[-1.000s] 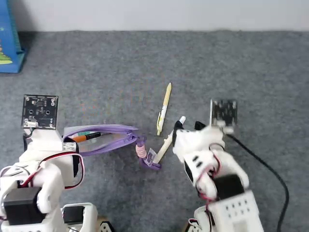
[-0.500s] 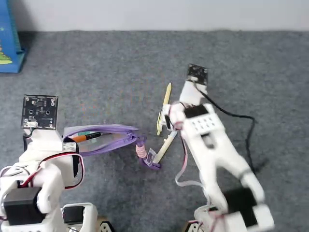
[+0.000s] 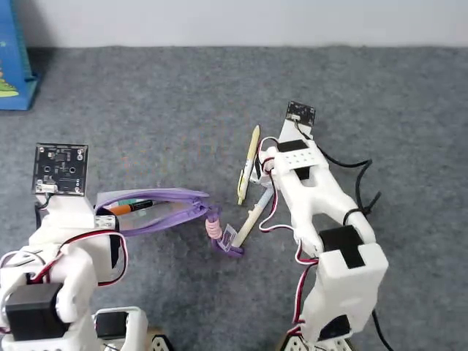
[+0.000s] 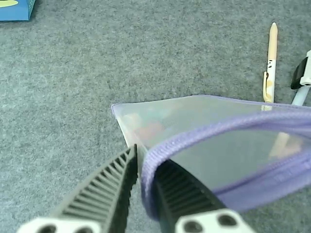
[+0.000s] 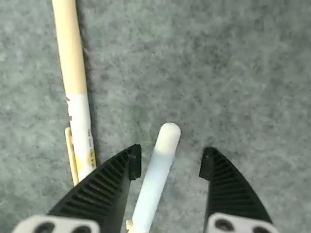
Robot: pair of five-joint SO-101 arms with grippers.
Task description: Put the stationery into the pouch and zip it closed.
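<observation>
A clear pouch with purple zipper trim lies open in front of the left arm, and an orange marker is inside it. My left gripper is shut on the pouch's zipper rim at its end. A pink charm and purple tag hang off the other end. A yellow pen and a white pen lie on the carpet to the pouch's right. My right gripper is open low over the white pen, one finger on each side of its tip, with the yellow pen just beside it.
A blue box stands at the far left edge of the grey carpet. The right arm's black cable loops on the carpet to the right. Open carpet stretches behind the pens and the pouch.
The right arm has come down astride the white pen's tip. The left arm and pouch have not moved.
</observation>
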